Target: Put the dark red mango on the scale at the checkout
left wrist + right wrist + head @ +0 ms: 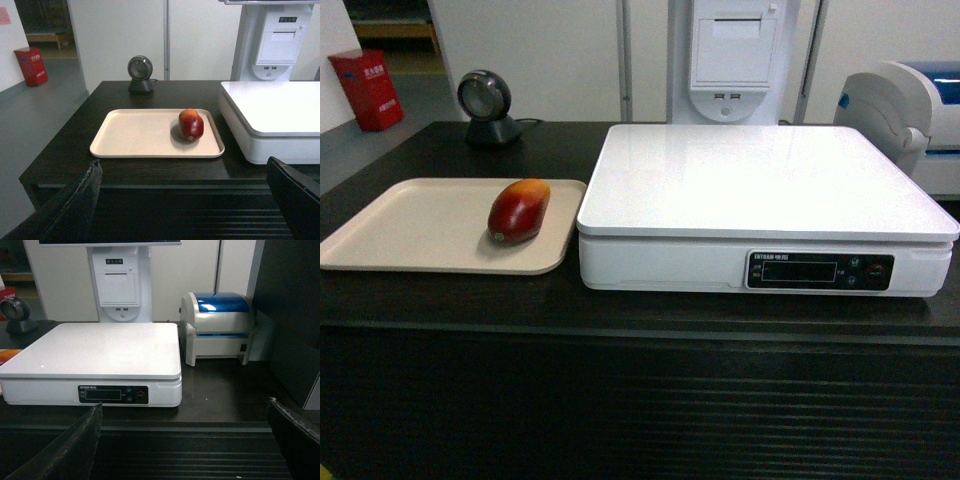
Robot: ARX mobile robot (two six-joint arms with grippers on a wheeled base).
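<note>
Head view shows the dark red mango (519,211) lying near the right edge of the beige tray (400,235), beside the empty scale (760,180), while both grippers wait spread open and short of the surface, so a glossy, rounded fruit could roll off under an off-centre pinch.

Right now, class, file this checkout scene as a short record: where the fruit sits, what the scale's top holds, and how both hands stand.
fruit: glossy dark red mango lying on flat beige tray
tray position: left of large white boxy scale, on long black counter
scale top: nothing on it
left hand: open, short of the tray
right hand: open, facing the scale
task: mango not yet on scale
</note>
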